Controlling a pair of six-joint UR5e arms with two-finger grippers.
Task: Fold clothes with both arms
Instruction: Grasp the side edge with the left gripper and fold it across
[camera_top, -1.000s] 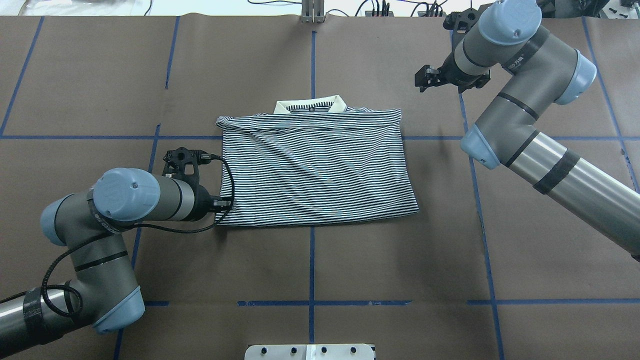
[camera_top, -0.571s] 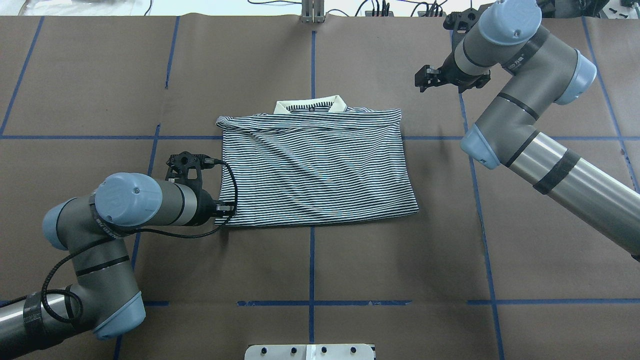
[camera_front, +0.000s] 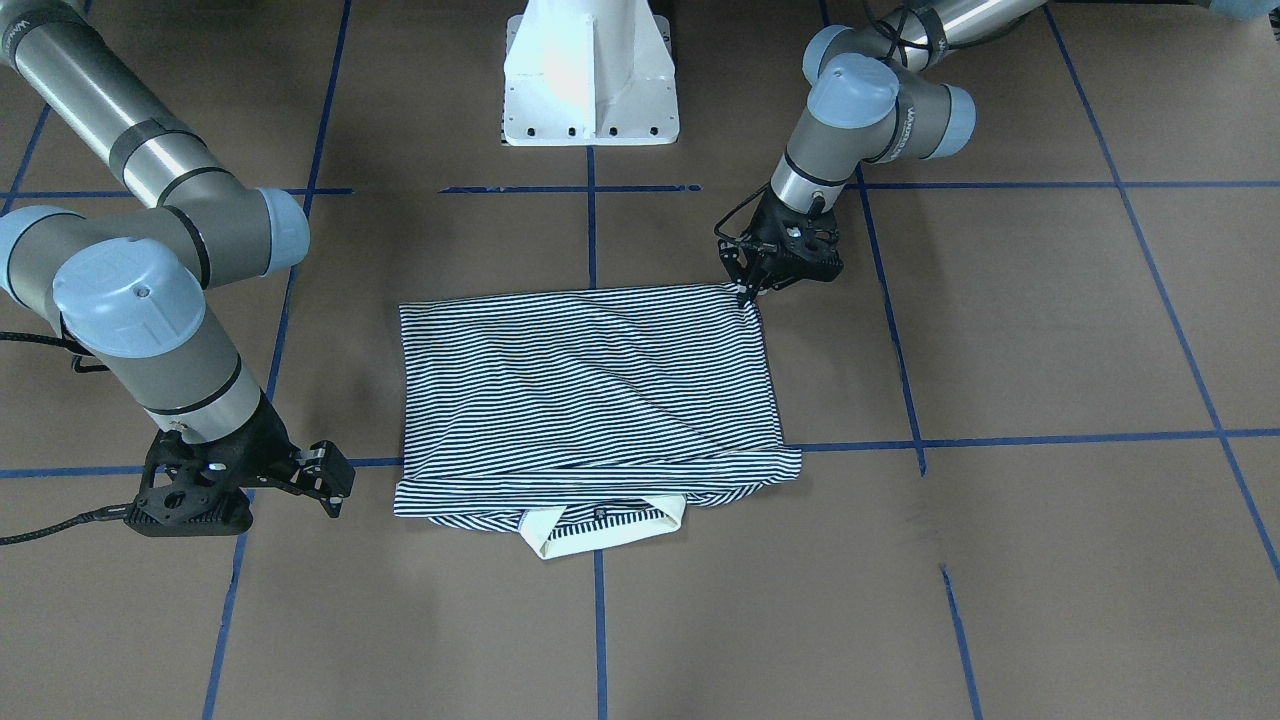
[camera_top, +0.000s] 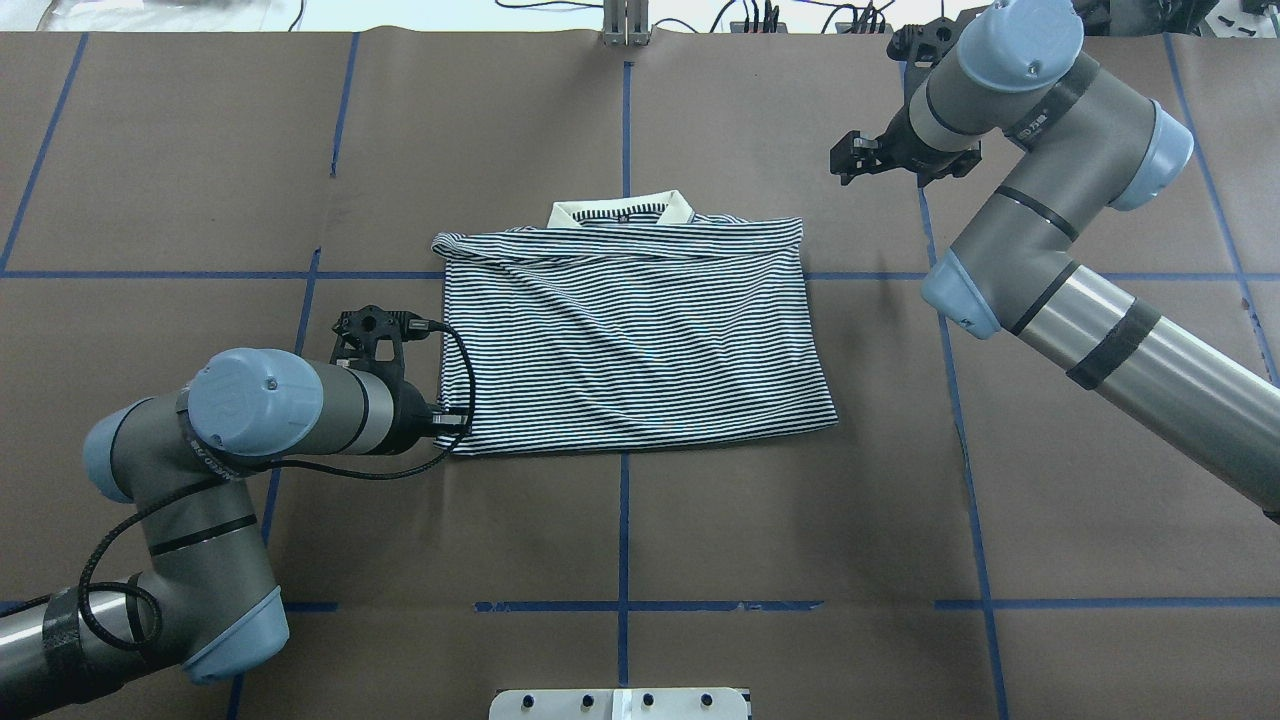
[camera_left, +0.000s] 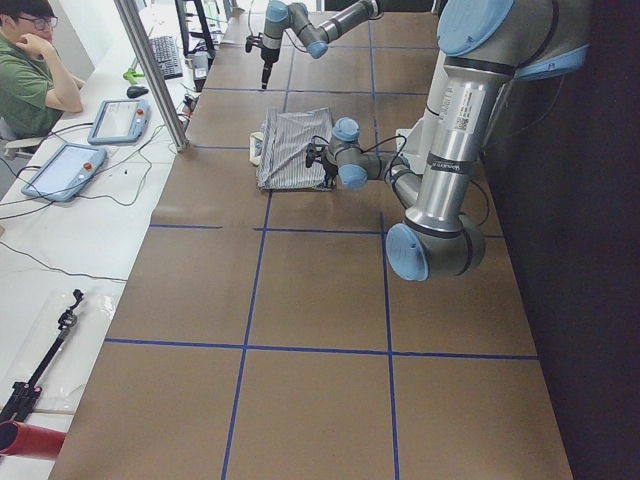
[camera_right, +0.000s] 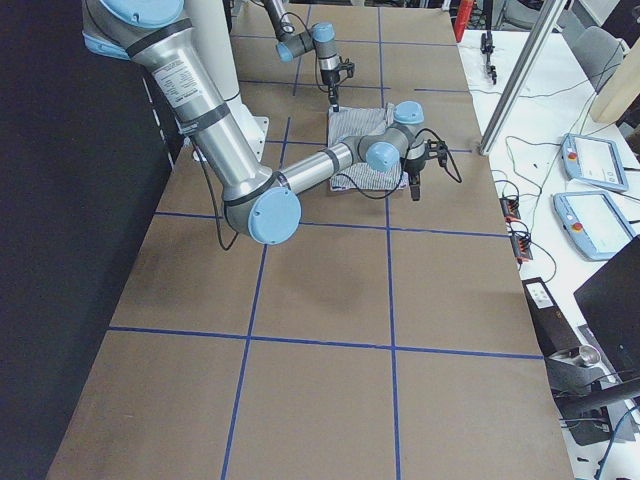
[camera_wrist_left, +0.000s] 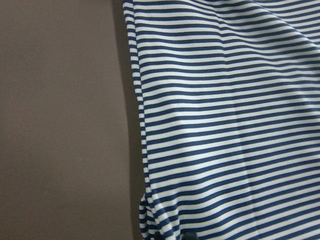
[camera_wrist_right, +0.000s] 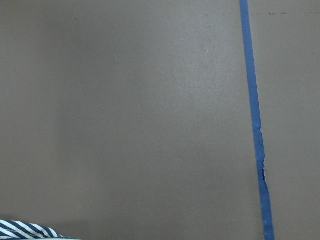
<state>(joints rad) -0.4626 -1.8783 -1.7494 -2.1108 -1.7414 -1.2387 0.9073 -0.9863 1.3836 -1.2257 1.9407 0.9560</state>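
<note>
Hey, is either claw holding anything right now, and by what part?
Right claw holds nothing. Left claw grips the shirt's corner.

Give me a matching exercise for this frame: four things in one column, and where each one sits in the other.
1 collar
2 left gripper
3 right gripper
4 pedestal base

A over bare table, clear of the shirt
B at the shirt's corner on the robot's side
C sticking out at the shirt's far edge
D on the robot's side of the table, midway between the arms

Pairs: 1-C, 2-B, 3-A, 4-D
</note>
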